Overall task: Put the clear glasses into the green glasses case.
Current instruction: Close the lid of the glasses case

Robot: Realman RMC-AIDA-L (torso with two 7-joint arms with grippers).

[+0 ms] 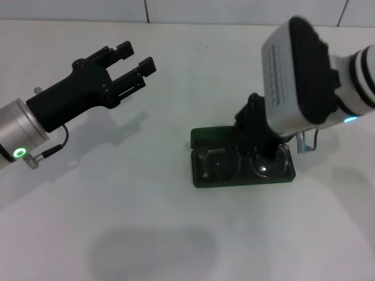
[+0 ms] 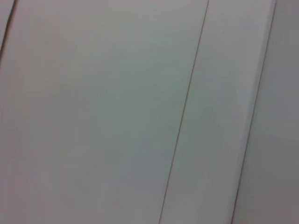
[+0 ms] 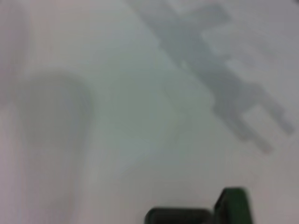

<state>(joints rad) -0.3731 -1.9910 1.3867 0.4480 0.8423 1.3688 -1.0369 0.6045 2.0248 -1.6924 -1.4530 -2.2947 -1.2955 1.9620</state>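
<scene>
Head view shows the right gripper (image 1: 256,153) above the open green glasses case (image 1: 202,175); whether its fingers are spread or closed cannot be told, as the wrist hides them. The clear glasses (image 1: 218,164) lie inside the case, lenses side by side. Well left of the case, the left gripper (image 1: 133,65) hovers above the white table (image 1: 117,205), fingers parted and holding nothing.
</scene>
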